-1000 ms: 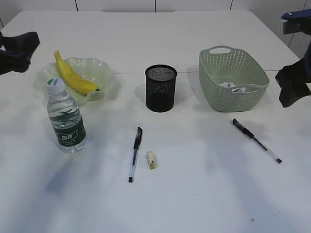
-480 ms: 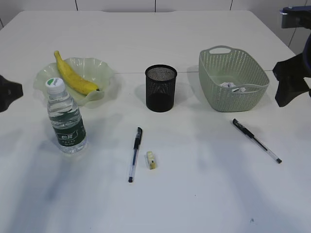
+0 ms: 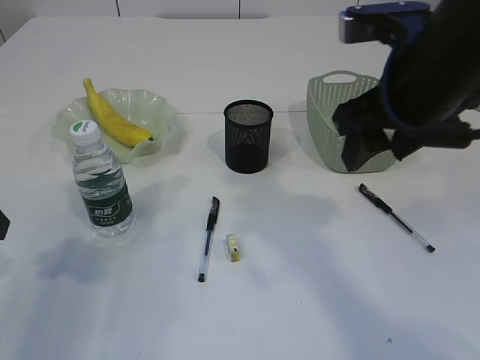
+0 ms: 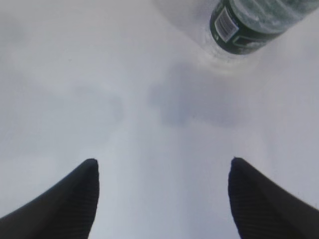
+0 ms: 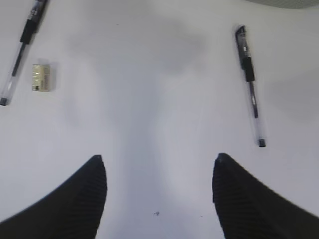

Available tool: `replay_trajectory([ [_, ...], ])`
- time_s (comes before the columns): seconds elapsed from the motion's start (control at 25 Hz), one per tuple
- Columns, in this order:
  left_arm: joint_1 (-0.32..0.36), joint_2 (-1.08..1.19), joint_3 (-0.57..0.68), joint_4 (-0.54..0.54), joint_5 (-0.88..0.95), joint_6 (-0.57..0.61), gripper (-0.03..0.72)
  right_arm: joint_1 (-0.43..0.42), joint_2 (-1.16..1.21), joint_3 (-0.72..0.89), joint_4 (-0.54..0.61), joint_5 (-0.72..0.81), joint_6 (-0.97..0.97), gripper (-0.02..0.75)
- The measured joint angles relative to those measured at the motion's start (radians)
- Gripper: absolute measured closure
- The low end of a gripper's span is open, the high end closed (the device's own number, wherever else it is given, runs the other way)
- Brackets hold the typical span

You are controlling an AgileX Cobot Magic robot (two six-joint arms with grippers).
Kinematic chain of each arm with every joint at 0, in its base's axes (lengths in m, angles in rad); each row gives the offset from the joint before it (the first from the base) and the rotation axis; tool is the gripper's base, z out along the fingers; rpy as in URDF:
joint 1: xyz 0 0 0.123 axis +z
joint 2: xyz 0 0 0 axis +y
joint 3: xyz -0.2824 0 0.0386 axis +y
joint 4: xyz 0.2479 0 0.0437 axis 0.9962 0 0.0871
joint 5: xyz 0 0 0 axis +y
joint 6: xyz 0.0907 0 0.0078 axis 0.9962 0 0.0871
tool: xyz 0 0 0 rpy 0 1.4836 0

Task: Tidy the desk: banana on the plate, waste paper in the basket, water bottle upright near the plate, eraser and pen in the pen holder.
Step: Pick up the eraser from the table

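The banana (image 3: 112, 118) lies on the pale-green plate (image 3: 154, 105). Just in front of the plate the water bottle (image 3: 101, 184) stands upright; its base (image 4: 249, 25) shows ahead of my open, empty left gripper (image 4: 162, 167). One pen (image 3: 208, 238) and the eraser (image 3: 235, 247) lie in front of the black pen holder (image 3: 248, 136). A second pen (image 3: 395, 217) lies before the basket (image 3: 326, 105). My right gripper (image 3: 375, 154) hangs open over the basket's front wall, hiding the waste paper. In the right wrist view the gripper (image 5: 158, 162) is empty, with that pen (image 5: 250, 84) ahead to the right and the eraser (image 5: 41, 76) to the left.
The white desk (image 3: 300, 300) has a seam across it behind the pen holder. Only a dark sliver of the left arm (image 3: 2, 223) shows at the exterior view's left edge. The other pen (image 5: 22, 40) lies at the right wrist view's top left.
The right arm has swung in from the right edge to over the basket's front. The left arm has dropped back almost out of the exterior view. The objects have not moved.
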Motion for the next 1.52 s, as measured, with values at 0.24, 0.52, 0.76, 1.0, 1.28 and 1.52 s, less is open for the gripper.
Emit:
replay_trajectory([
  [0.24,0.0,0.001,-0.062,0.0,0.153,0.079,0.116,0.126,0.105,-0.028,0.011,-0.007,0.046,0.245],
  [0.52,0.017,0.106,-0.063,-0.014,0.149,0.085,0.118,0.187,0.309,-0.238,0.023,0.061,0.097,0.246],
  [0.76,0.107,0.119,-0.063,-0.089,0.083,0.085,0.119,0.217,0.442,-0.382,0.023,0.111,0.119,0.251],
  [1.0,0.174,0.12,-0.063,-0.112,0.083,0.105,0.119,0.241,0.529,-0.417,0.05,0.113,0.156,0.256],
  [1.28,0.174,0.12,-0.063,-0.121,0.095,0.129,0.154,0.242,0.577,-0.417,0.061,0.113,0.189,0.257],
  [1.52,0.174,0.12,-0.063,-0.146,0.09,0.131,0.168,0.248,0.63,-0.419,0.068,0.113,0.194,0.257],
])
